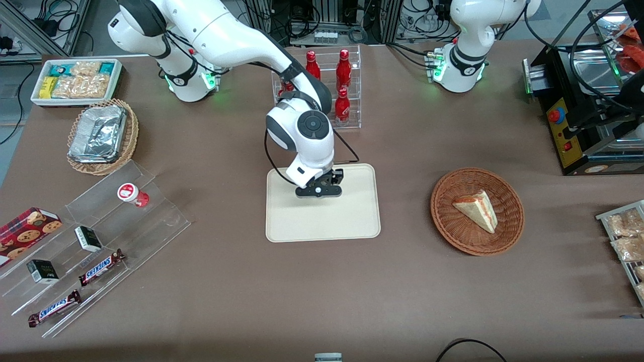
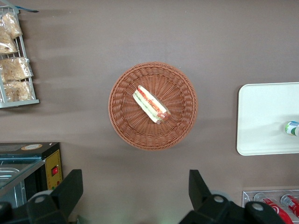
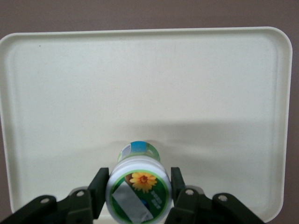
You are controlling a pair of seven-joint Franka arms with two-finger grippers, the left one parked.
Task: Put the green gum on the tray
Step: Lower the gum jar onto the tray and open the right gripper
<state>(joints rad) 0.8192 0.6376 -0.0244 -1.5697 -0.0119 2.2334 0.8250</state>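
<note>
Small white green-lidded gum bottle (image 3: pixel 138 189) gripped by the claw (image 3: pixel 137 189) over the cream rectangular plastic tray (image 3: pixel 149 84).

In the wrist view the bottle is seen clamped between the two black fingers (image 3: pixel 99 191), one pressed against each side just below its green-rimmed lid with the orange flower mark; its base is pointed down at the tray, though contact with the tray surface cannot be judged. In the front view the claw (image 1: pixel 319 191) is held low above the tray (image 1: pixel 352 221), over the part farther from the camera, and the bottle is hidden beneath it. A red-lidded bottle (image 1: pixel 133 194) is seen on a clear acrylic stepped rack (image 1: pixel 151 221) toward the working arm's end of the brown bench (image 1: pixel 322 291).
</note>
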